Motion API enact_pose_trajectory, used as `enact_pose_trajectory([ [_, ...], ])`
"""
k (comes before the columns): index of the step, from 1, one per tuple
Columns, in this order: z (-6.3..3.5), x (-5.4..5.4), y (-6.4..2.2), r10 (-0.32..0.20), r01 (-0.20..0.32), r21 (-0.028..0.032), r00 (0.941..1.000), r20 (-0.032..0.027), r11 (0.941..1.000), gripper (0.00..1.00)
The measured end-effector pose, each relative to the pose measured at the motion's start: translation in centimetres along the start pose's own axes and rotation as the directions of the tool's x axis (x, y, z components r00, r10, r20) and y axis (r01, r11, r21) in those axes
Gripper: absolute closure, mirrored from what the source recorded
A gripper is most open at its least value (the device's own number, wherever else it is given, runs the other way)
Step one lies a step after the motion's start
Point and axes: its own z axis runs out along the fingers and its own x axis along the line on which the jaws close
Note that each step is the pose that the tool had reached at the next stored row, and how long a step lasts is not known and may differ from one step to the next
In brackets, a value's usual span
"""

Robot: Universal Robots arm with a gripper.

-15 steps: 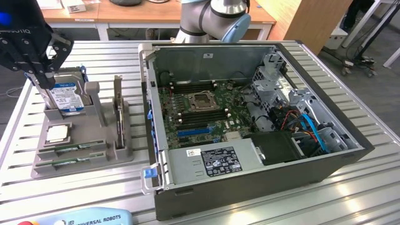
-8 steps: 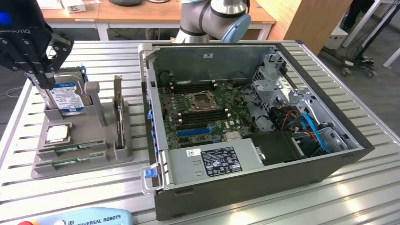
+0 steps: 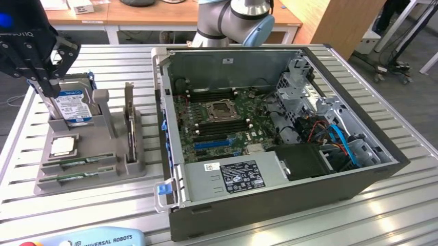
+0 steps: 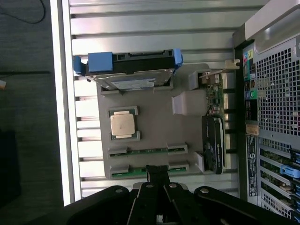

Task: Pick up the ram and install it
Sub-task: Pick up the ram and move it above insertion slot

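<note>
The blue pad [image 3: 102,238] at the near edge says "UNIVERSAL ROBOTS", the black gripper [image 3: 42,84] shows the letters "OTIQ", and the blue label on the drive [image 3: 74,105] is too small to read. The gripper's fingers [image 4: 153,174] are pressed tight together and hold nothing, up over the grey tray [image 3: 96,143] at the exterior view's left of the open computer [image 3: 274,200]. 2 green ram sticks lie in the tray's near slots, 1 ram [image 3: 81,161] just behind the other ram [image 3: 72,177].

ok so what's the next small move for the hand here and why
Probably open the hand. It hangs shut above the grey tray, roughly in line with the ram, which lies untouched in its slot. While shut, it cannot straddle the stick.
</note>
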Motion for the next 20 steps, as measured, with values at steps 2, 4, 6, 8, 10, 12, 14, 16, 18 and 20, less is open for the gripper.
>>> enact_pose_trajectory([
  [2, 0.00, 0.00, 0.00, -0.013, 0.013, 0.0000, 0.9999, -0.0006, 0.9999, 0.90],
  [4, 0.01, 0.00, 0.00, -0.029, 0.029, 0.0000, 0.9996, -0.0012, 0.9996, 0.90],
  [6, 0.00, 0.00, 0.00, -0.047, 0.047, 0.0001, 0.9989, -0.0020, 0.9989, 0.90],
  [8, 0.01, 0.00, 0.00, -0.068, 0.068, 0.0001, 0.9977, -0.0028, 0.9977, 0.90],
  [10, 0.01, 0.00, 0.00, -0.092, 0.092, 0.0001, 0.9958, -0.0039, 0.9958, 0.90],
  [12, 0.01, 0.00, 0.00, -0.116, 0.116, 0.0000, 0.9933, -0.0049, 0.9933, 0.90],
  [14, 0.01, 0.00, 0.00, -0.141, 0.141, 0.0000, 0.9900, -0.0060, 0.9901, 0.90],
  [16, 0.01, 0.00, 0.00, -0.167, 0.167, -0.0001, 0.9860, -0.0071, 0.9860, 0.90],
  [18, 0.01, 0.00, 0.00, -0.191, 0.192, -0.0003, 0.9815, -0.0082, 0.9815, 0.90],
  [20, 0.01, 0.00, 0.00, -0.218, 0.218, -0.0004, 0.9759, -0.0093, 0.9759, 0.90],
])
